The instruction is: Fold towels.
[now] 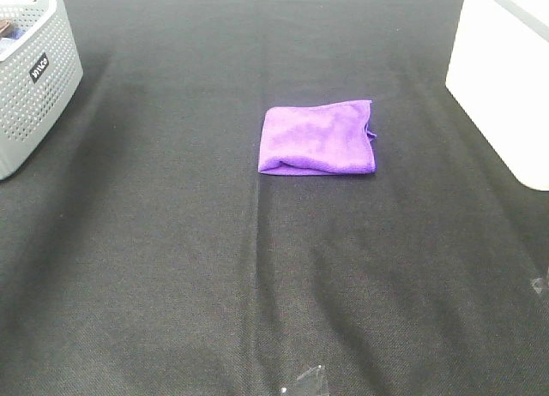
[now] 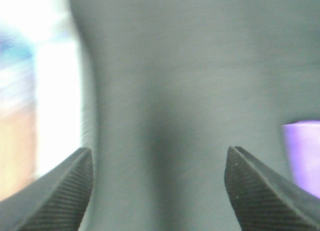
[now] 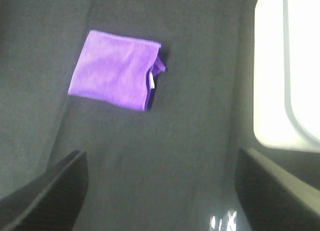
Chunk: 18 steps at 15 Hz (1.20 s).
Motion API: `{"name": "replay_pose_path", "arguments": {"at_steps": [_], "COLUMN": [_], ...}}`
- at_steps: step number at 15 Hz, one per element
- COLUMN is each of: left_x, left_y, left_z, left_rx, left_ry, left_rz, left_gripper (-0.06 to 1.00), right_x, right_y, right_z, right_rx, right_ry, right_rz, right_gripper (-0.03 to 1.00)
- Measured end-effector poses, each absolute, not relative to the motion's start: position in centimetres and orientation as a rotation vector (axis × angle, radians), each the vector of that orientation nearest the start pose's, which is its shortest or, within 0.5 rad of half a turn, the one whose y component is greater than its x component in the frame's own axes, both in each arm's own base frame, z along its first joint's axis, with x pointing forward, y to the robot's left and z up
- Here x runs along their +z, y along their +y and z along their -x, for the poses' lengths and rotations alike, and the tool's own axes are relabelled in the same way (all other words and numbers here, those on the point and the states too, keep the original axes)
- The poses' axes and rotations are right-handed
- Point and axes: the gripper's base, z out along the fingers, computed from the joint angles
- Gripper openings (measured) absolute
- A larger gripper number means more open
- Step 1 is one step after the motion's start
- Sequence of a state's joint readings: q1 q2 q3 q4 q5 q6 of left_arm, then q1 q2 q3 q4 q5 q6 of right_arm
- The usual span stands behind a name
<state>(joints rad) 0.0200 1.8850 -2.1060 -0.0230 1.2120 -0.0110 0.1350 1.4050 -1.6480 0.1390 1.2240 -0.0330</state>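
Folded purple towel [image 3: 114,70] beyond wide-spread hand [image 3: 160,191]

Overhead sharp, evenly lit; wrist views blurred, perhaps motion; bright edges overexposed.

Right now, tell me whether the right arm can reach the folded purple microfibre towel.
Probably yes. The folded purple microfibre towel lies alone on the black tablecloth, nothing between it and the open right gripper.

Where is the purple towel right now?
In the high view, the purple towel lies folded on the black table, a little right of the middle, between the grey basket at the left and the white bin at the right.
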Motion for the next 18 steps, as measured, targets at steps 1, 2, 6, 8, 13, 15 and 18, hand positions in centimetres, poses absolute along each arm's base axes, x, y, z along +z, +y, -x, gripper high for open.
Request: {"name": "replay_pose_path", "arguments": {"at_steps": [1, 2, 6, 8, 13, 15, 18], "left_x": [40.9, 41.6, 42.4, 41.3, 36.2, 34.2, 31.6], "left_y": [0.9, 0.9, 0.5, 0.2, -0.3, -0.7, -1.4], "left_z": [-38.9, -36.3, -22.1, -15.6, -3.2, -0.2, 2.7], "left_rx": [-0.001, 0.010, -0.002, -0.004, 0.023, -0.025, -0.099], "left_ry": [2.496, 2.501, 2.480, 2.440, 2.256, 2.174, 2.065], "left_rz": [0.030, 0.030, 0.030, 0.006, -0.110, -0.117, -0.133], "left_gripper": [0.69, 0.69, 0.69, 0.69, 0.69, 0.69, 0.69], "right_x": [43.7, 43.2, 40.9, 39.5, 35.5, 33.9, 31.9], "right_y": [4.7, 4.5, 3.3, 2.4, 0.5, 0.1, -0.3], "right_z": [-26.1, -24.6, -15.3, -11.1, -2.9, -0.7, 2.1], "right_rx": [0.227, 0.230, 0.234, 0.196, 0.086, 0.070, 0.053], "right_ry": [2.462, 2.478, 2.458, 2.416, 2.261, 2.198, 2.090], "right_rz": [0.200, 0.192, 0.172, 0.173, 0.161, 0.160, 0.191], "right_gripper": [0.78, 0.78, 0.78, 0.78, 0.78, 0.78, 0.78]}}
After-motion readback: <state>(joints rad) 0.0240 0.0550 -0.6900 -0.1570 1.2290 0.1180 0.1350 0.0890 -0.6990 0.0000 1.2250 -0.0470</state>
